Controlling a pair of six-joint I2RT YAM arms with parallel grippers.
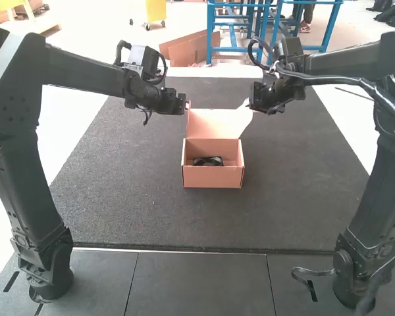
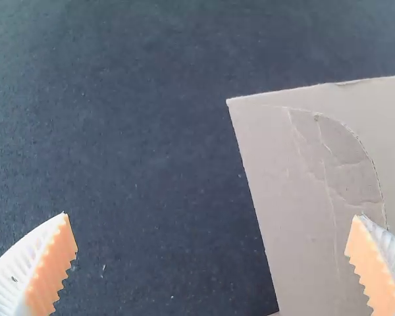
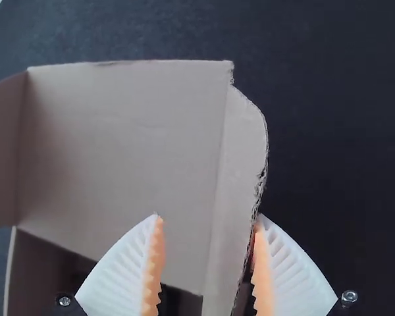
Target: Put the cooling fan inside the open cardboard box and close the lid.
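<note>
The open cardboard box [image 1: 212,174] sits mid-mat with its lid [image 1: 214,124] standing upright at the back. The black cooling fan [image 1: 209,160] lies inside on the box floor. My left gripper [image 1: 182,104] hovers at the lid's upper left corner, open; in the left wrist view [image 2: 209,220] its fingers are spread wide beside a lid flap [image 2: 316,197]. My right gripper [image 1: 251,104] is at the lid's right edge. In the right wrist view [image 3: 207,220] it is closing, its fingers straddling the lid's side flap [image 3: 240,184], one pad against the flap's edge.
A dark mat [image 1: 118,184] covers the table around the box, with bare mat on every side. The pale table edge [image 1: 46,125] borders the mat at left and right. Both arm bases stand at the near corners.
</note>
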